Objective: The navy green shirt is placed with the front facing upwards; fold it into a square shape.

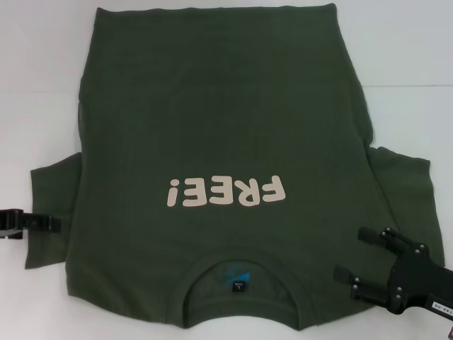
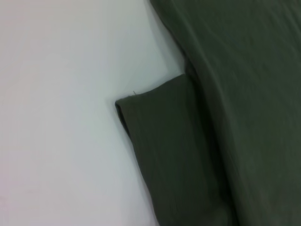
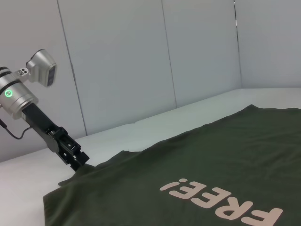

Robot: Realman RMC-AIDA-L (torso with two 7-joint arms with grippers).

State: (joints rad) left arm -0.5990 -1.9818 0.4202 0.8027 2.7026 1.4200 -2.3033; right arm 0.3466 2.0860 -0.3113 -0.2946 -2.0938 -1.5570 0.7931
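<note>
The navy green shirt [image 1: 212, 127] lies flat on the white table [image 1: 410, 85], front up. Its pale "FREE!" lettering [image 1: 226, 191] is near me and the ribbed collar [image 1: 241, 273] sits at the near edge. My left gripper [image 1: 55, 223] reaches in over the outer edge of the left sleeve [image 1: 49, 205]. In the right wrist view the left gripper [image 3: 80, 161] meets the cloth where the shirt [image 3: 211, 155] rises slightly. My right gripper [image 1: 347, 251] is open over the shirt's near right shoulder, beside the right sleeve [image 1: 403, 184]. The left wrist view shows the sleeve [image 2: 164, 141] on the table.
White tabletop [image 2: 56, 117] surrounds the shirt on all sides. Grey wall panels [image 3: 141, 61] stand behind the table's far edge. A small blue neck label [image 1: 237, 280] shows inside the collar.
</note>
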